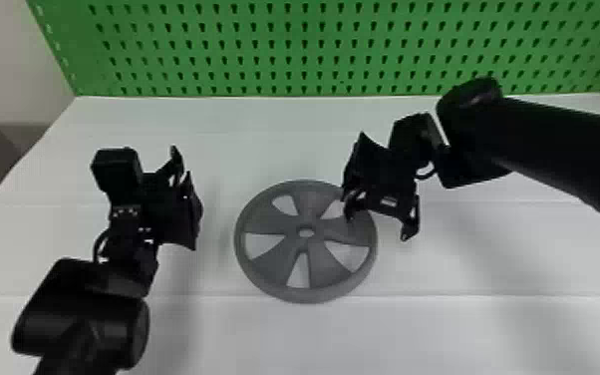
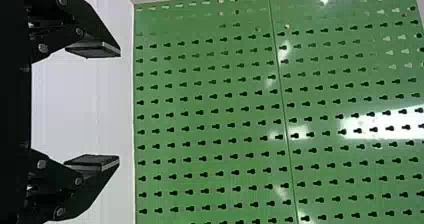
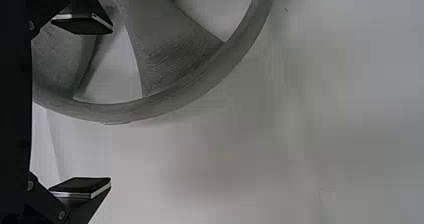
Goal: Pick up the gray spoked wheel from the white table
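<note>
Right gripper (image 3: 110, 104) hangs, spread and empty, over the gray spoked wheel (image 1: 309, 199) on the white table (image 1: 289, 339); left gripper (image 2: 119, 106) is spread also; I judge I am aligning; next, I should lower astride its rim (image 3: 200, 81).

a: what lies in the middle?

b: the spoked wheel (image 1: 306, 243), flat on the table (image 1: 289, 129).

a: and around it?

b: the left gripper (image 1: 189, 199) is to its left, apart from it. the right gripper (image 1: 377, 228) is at its right side, one fingertip over the wheel, the other just outside the rim. i can't tell if they touch.

a: what's behind?

b: the pegboard (image 1: 304, 45), along the table's far edge. a wall (image 1: 10, 60) is at the far left.
</note>
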